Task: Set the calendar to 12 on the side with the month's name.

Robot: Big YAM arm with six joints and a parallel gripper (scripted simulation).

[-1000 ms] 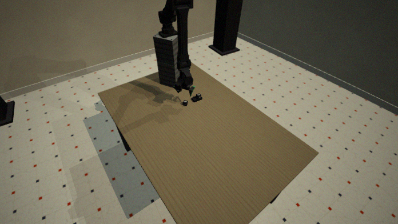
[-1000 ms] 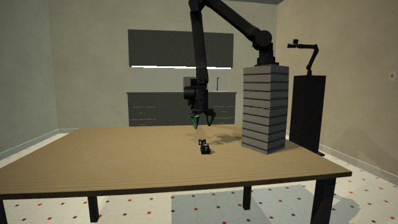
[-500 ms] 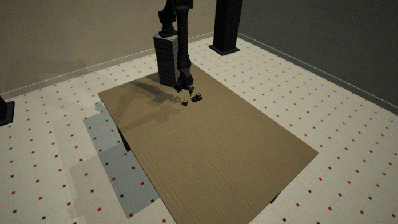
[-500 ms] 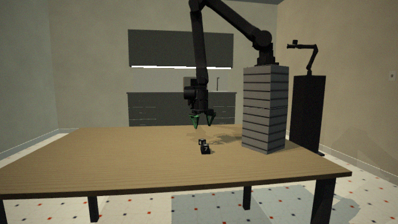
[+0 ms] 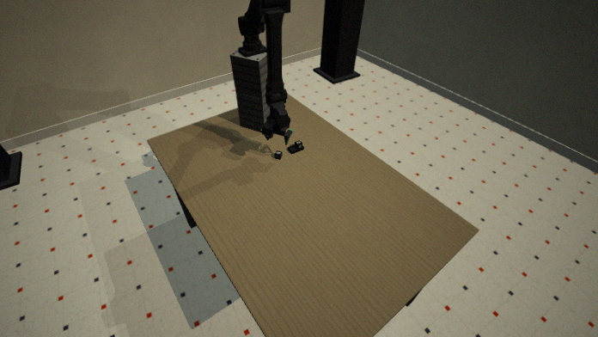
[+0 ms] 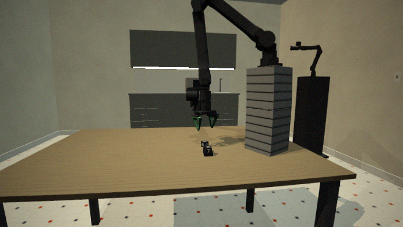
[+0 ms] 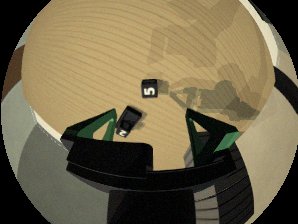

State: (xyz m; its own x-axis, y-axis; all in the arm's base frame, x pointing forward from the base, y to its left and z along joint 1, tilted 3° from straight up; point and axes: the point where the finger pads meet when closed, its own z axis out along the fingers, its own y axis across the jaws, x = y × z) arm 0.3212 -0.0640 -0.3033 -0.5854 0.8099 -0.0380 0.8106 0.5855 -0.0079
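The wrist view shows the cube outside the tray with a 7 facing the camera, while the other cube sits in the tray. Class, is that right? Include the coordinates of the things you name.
Not quite: the wrist view shows a 5, not a 7, on the cube outside the tray [image 5: 278,155] [image 6: 204,143] [image 7: 149,89]. The other cube [image 5: 298,143] [image 6: 208,150] [image 7: 125,128] does sit in the tray [image 5: 292,150] [image 6: 208,154] [image 7: 132,111].
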